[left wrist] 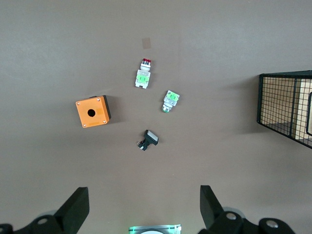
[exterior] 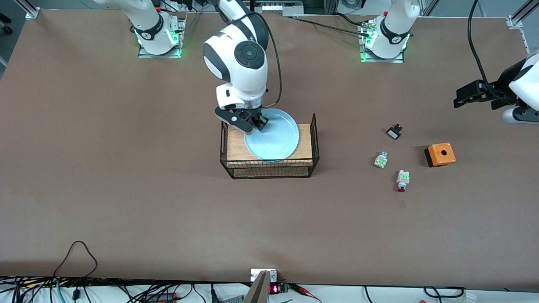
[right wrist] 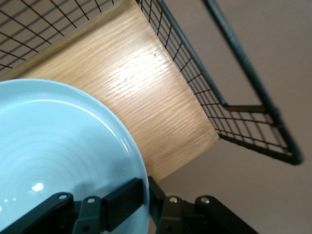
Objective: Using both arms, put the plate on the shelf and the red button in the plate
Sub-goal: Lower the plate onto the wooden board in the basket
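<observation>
Plate [exterior: 274, 136]: held just above a wooden board [exterior: 236, 145] inside a wire basket [exterior: 313, 145] at mid-bench. Right gripper [exterior: 257, 124] is clamping its rim [right wrist: 139, 170], one finger [right wrist: 122, 202] inside, the other outside.

Red button [exterior: 402, 180]: lying on the bench [exterior: 126, 189] toward the left arm's end, cap pointing at the front edge. Capless white-green part [exterior: 380, 160], black part [exterior: 394, 132] and orange box [exterior: 440, 154] are lying near it, all apart.

Left gripper [exterior: 457, 101]: hanging over the bench near its end edge, fingers [left wrist: 73, 209] spread wide, holding nothing.
</observation>
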Robot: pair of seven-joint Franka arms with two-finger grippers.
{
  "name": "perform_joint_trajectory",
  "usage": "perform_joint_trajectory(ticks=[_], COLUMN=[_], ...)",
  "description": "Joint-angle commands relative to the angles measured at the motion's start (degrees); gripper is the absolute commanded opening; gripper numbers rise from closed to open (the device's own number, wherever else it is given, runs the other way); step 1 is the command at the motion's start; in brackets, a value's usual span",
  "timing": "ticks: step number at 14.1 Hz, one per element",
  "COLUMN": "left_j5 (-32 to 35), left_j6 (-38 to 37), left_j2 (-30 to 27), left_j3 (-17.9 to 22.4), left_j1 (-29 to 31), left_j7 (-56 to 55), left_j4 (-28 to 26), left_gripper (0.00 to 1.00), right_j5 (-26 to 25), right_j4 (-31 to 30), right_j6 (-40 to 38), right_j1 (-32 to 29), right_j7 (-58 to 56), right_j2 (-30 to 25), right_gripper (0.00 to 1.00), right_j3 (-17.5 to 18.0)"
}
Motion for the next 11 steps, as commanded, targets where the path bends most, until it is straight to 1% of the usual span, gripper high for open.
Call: perform_joint_trajectory(ticks=[1, 4, 5, 10, 11], left_j5=[1.19, 1.19, 1.19, 1.19, 1.19], left_j6=[-0.18, -0.18, -0.18, -0.36, -0.36], left_j2=[-0.15, -0.15, -0.15, -0.15, -0.15], left_j3=[-0.21, -0.21, -0.21, -0.21, -0.21], left_j1=[-0.25, -0.34, -0.25, -0.34, -0.34], left_j7=[-0.54, -0.54, -0.54, -0.54, -0.54], left_j4=[0.02, 0.02, 0.02, -0.06, -0.06], left_gripper=[1.00, 1.00, 1.00, 1.00, 1.00], right_j5=[-1.77, -2.56, -2.56, -2.30, -2.30], right_j4=[-0.04, 0.31, 1.09, 2.86, 2.86], right_j6=[0.76, 0.76, 0.67, 0.06, 0.23], right_j1=[1.09, 1.27, 1.18, 1.09, 1.09], right_j7=[1.65, 2.18, 1.92, 1.66, 1.66], right_j2=[0.53, 0.53, 0.44, 0.18, 0.18], right_gripper=[0.00, 0.00, 0.02, 0.14, 0.18], right_j3=[-1.41, -1.50, -1.50, -2.11, -2.29])
